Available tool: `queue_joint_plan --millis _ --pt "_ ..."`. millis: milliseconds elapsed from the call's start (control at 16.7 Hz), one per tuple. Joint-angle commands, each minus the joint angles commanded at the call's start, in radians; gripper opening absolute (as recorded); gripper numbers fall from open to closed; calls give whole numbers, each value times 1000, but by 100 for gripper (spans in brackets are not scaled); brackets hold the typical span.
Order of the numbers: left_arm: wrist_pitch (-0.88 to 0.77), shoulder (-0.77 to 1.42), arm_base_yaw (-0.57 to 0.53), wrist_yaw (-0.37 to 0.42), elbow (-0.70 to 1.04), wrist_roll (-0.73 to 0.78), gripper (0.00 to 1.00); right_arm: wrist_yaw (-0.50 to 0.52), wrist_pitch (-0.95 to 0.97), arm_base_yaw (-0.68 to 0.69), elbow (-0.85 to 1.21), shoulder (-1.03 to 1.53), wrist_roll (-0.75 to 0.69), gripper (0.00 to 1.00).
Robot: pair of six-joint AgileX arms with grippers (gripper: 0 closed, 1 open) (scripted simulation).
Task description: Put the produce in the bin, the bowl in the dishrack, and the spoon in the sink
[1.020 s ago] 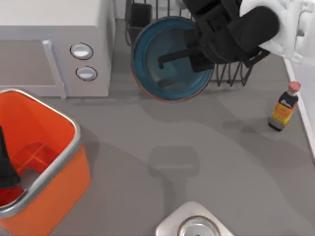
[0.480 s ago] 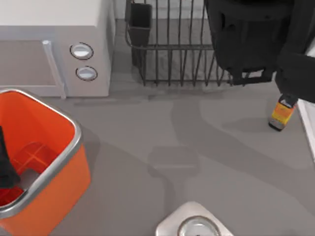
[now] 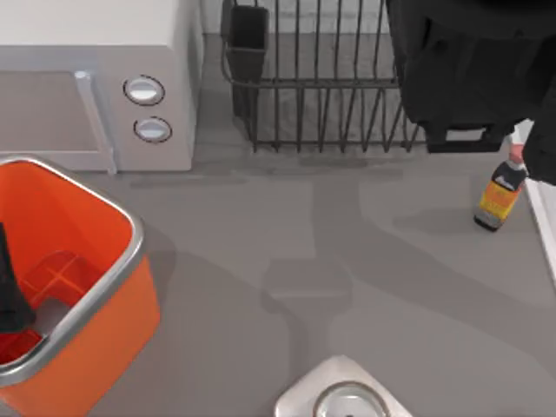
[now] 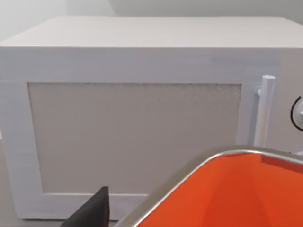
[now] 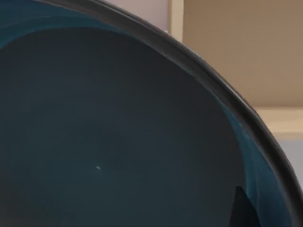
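1. The right arm (image 3: 469, 69) hung over the dishrack (image 3: 321, 95) in the upper right of the top view, its dark bulk covering the rack's right end. Its tool was hidden there, so I could not tell from above how the fingers stood.
2. The right wrist view had the blue-teal inside of the bowl (image 5: 118, 132) pressed close against the lens, dark rim curving across. The bowl seemed carried by that arm, but whether the tool was clamped on it I could not tell.
3. To do this step well, I judged the bowl should go down between the upright bars, clear of the black utensil cup (image 3: 248, 35) at the rack's left corner, and be let go only once it rested.
4. A sauce bottle (image 3: 499, 195) stood just right of the rack; a wide swing could knock it.
5. The left arm (image 3: 10, 291) sat parked inside the orange bin (image 3: 104, 287) at lower left, its tool unreadable.
6. The grey bench (image 3: 304, 252) carried a white microwave (image 3: 95, 87) at upper left and a silver round-holed piece (image 3: 343, 395) at the bottom edge. The right wrist view showed a beige wall (image 5: 236, 52) behind.
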Motion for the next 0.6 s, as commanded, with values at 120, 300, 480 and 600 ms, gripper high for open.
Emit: queue_joint_plan --millis 120,300,480,600 --pt "0 0 0 0 0 0 100 -19 34 -21 -3 33 -2 0" --pt "0 0 0 0 0 0 100 -85 161 -92 -16 154 -6 0" --pt "0 0 0 0 0 0 100 -184 367 -192 -44 319 -12 0" --pt "0 0 0 0 0 0 100 -255 514 -263 -67 426 -15 0"
